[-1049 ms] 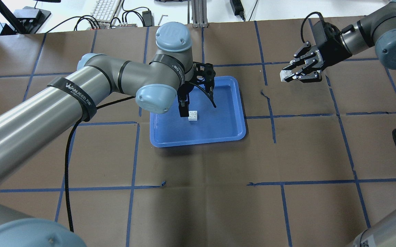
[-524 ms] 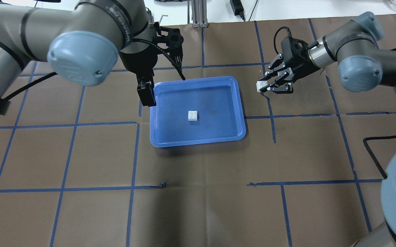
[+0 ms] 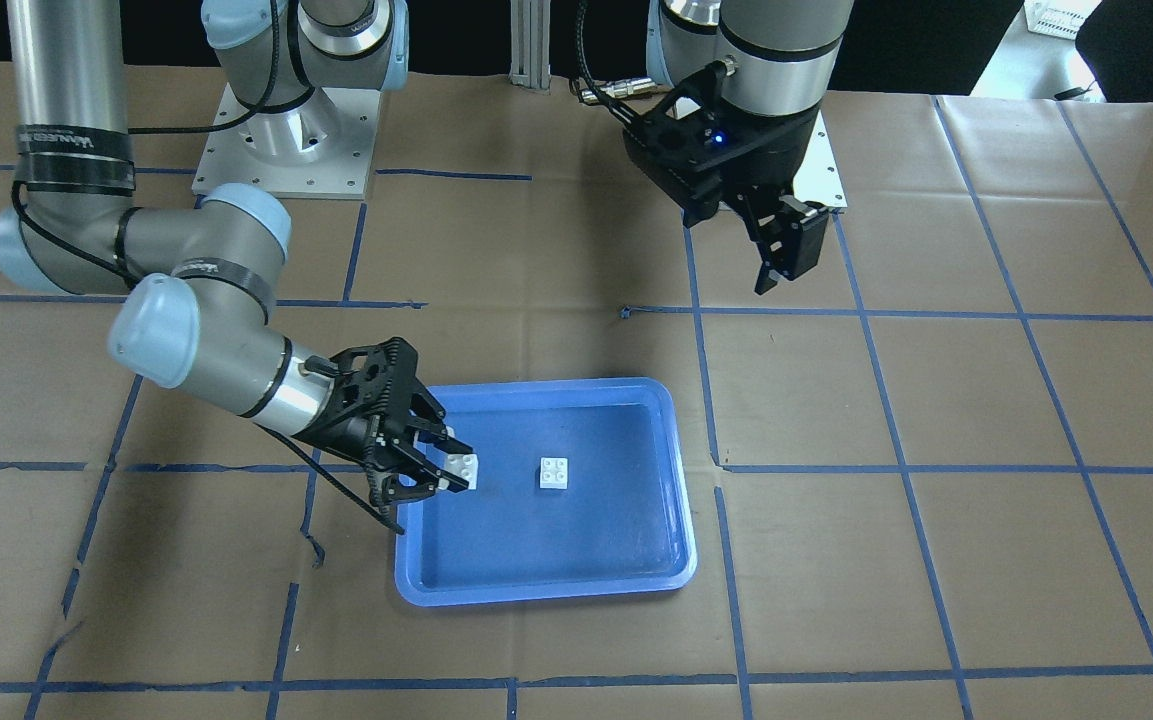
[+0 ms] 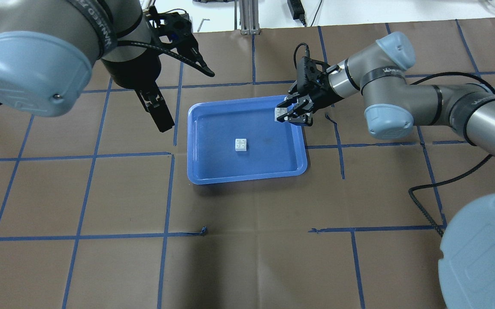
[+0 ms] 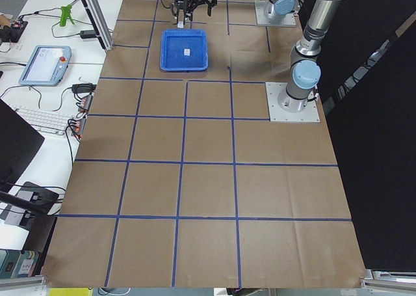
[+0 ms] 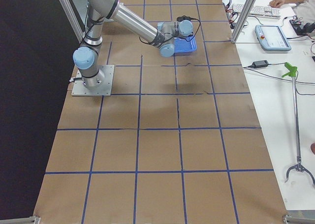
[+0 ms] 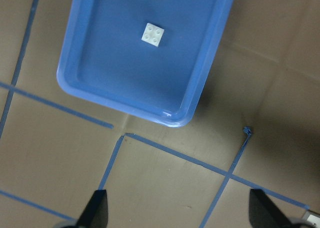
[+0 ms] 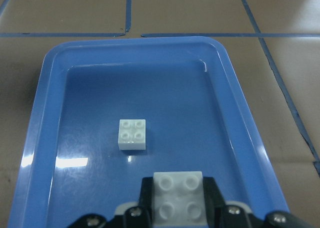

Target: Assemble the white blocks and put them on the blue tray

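The blue tray point(image 4: 213, 167) lies at the table's middle, and also shows in the front view point(image 3: 586, 545). One white block point(image 4: 241, 145) sits studs up on the tray floor. It also shows in the front view point(image 3: 554, 472), the left wrist view point(image 7: 153, 34) and the right wrist view point(image 8: 132, 134). My right gripper point(image 4: 285, 115) is shut on the second white block point(image 4: 280, 113), holding it studs up just inside the tray's right rim. The held block shows in the right wrist view point(image 8: 178, 197). My left gripper point(image 4: 185, 98) is open and empty, raised beyond the tray's left far corner.
Brown paper with a blue tape grid covers the table. A black cable point(image 4: 423, 201) hangs from my right arm. A keyboard and cables sit past the far edge. The arm bases point(image 3: 281, 140) stand on the robot's side.
My left gripper has let go of the block in the tray and pulled up and away to the left. My right gripper has carried its block left to the tray's right rim.
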